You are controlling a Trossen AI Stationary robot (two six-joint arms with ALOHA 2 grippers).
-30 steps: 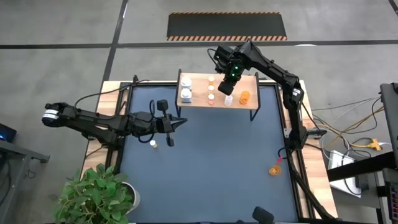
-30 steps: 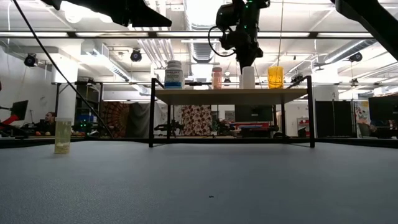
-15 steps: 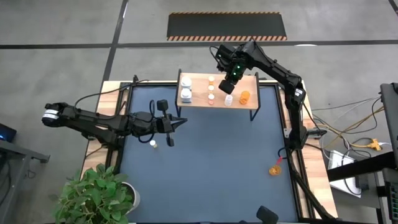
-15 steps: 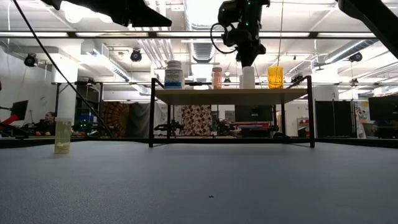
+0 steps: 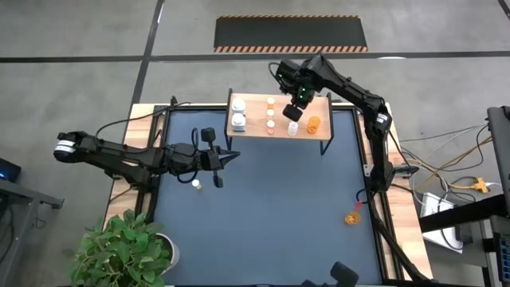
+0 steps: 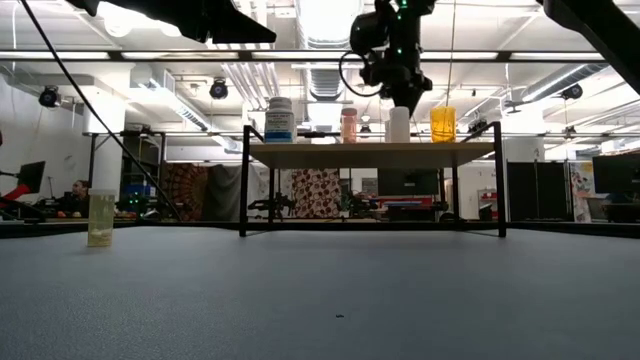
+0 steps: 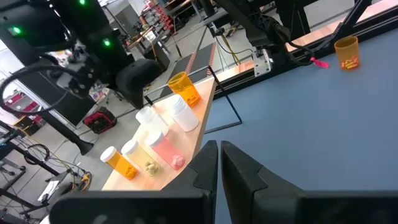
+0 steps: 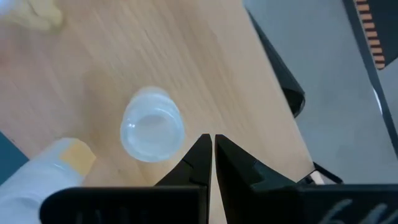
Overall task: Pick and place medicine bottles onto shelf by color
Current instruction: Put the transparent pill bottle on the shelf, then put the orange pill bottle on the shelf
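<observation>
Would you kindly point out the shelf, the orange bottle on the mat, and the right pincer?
shelf [image 5: 253, 102]: high view, bare wood of the board.
orange bottle [image 5: 351, 217]: high view, its body, on the mat near the right edge.
right pincer [image 5: 292, 114]: high view, its shut fingertips above the shelf.

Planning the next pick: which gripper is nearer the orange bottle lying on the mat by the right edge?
Right. The right gripper is over the shelf, up-table from the orange bottle. The left gripper sits over the mat's left half, farther away.
</observation>
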